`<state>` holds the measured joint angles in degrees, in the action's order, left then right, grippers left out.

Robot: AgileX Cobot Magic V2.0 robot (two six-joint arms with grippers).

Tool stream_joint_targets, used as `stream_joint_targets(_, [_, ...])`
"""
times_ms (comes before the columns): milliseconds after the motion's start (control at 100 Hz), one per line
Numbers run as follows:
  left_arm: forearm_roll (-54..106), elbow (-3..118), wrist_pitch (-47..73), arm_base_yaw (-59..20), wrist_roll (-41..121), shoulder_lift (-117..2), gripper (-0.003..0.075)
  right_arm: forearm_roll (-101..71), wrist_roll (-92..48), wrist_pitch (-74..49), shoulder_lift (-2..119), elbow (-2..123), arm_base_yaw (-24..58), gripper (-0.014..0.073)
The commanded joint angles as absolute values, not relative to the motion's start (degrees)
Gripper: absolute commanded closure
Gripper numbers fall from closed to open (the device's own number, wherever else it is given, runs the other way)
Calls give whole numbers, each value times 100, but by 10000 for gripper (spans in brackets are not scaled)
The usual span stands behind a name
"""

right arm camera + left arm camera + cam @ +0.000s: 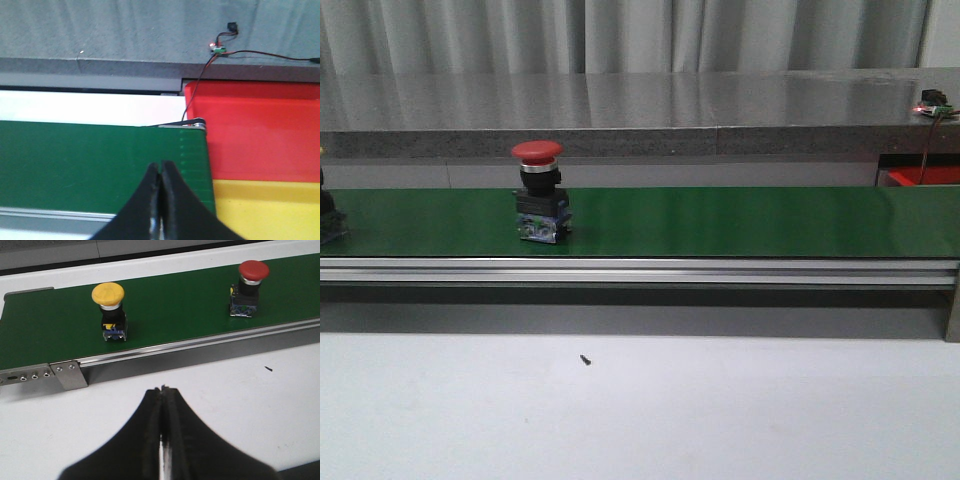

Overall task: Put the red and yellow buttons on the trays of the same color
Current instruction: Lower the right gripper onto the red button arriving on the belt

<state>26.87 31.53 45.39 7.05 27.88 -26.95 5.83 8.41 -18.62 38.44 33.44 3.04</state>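
A red button [538, 190] [249, 286] stands upright on the green conveyor belt [720, 220] [170, 310], left of the middle in the front view. A yellow button [110, 310] stands on the same belt further left; only a dark sliver of it shows at the front view's left edge [328, 215]. My left gripper [164, 389] is shut and empty over the white table, short of the belt's rail. My right gripper [160, 164] is shut and empty above the belt's right end. Beside that end lie the red tray [255, 130] [923, 176] and the yellow tray [270, 210].
A metal rail [640, 270] runs along the belt's near side, with a bracket [45, 375] at its left end. A small black speck [585, 359] lies on the white table. A grey counter [620, 100] behind carries a small lit circuit board with wires [220, 47].
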Motion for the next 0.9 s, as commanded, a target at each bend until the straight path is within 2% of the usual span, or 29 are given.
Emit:
stream_joint_targets(0, [2877, 3316, 4193, 654, 2803, -2722, 740, 690, 799, -1985, 4357, 4042, 643, 710])
stream_joint_targets(110, [2877, 3316, 4193, 654, 2803, -2722, 740, 685, 799, -2528, 5032, 4696, 1109, 631])
stream_joint_targets(180, [2878, 3316, 4193, 654, 2803, -2722, 740, 674, 799, -2818, 5449, 5086, 1412, 520])
stream_joint_targets(390, [2878, 3316, 4193, 654, 2803, -2722, 740, 639, 799, -3533, 6638, 6217, 2172, 82])
stream_joint_targets(460, [2878, 3316, 4193, 654, 2803, -2722, 740, 615, 799, -3874, 7036, 6643, 2375, -12])
stream_joint_targets(890, [2878, 3316, 4193, 654, 2803, -2722, 740, 318, 288, -5587, 9134, 9166, 3363, 4])
